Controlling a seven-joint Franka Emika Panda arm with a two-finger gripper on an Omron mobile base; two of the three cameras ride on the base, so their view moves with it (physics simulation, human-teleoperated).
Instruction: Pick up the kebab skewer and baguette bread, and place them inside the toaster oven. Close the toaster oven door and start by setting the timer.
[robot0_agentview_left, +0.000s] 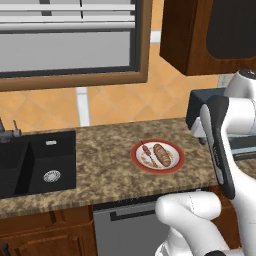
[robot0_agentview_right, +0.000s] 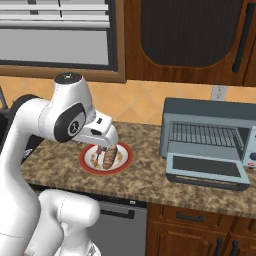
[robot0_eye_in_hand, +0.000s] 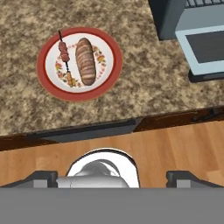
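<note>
A red-rimmed white plate (robot0_eye_in_hand: 42, 65) on the granite counter carries the kebab skewer (robot0_eye_in_hand: 65, 58) and, just beside it, the golden-brown baguette bread (robot0_eye_in_hand: 85, 61). Both also lie on the plate (robot0_agentview_left: 134, 155) in the left base view, skewer (robot0_agentview_left: 145, 152) left of baguette (robot0_agentview_left: 162, 155). My gripper (robot0_agentview_right: 102, 148) hovers in front of the counter, short of the plate, open, its fingertips (robot0_eye_in_hand: 44, 176) wide apart with nothing between them. The blue-grey toaster oven (robot0_agentview_right: 207, 112) stands to the right, its door (robot0_agentview_right: 207, 171) dropped open and the wire rack bare.
A black sink (robot0_agentview_left: 35, 165) with a faucet (robot0_agentview_left: 7, 131) sits at the counter's left end. Dark wood cabinets hang above the oven, and a dishwasher front (robot0_agentview_left: 125, 222) is under the counter edge. A wall outlet (robot0_agentview_right: 218, 92) is behind the oven.
</note>
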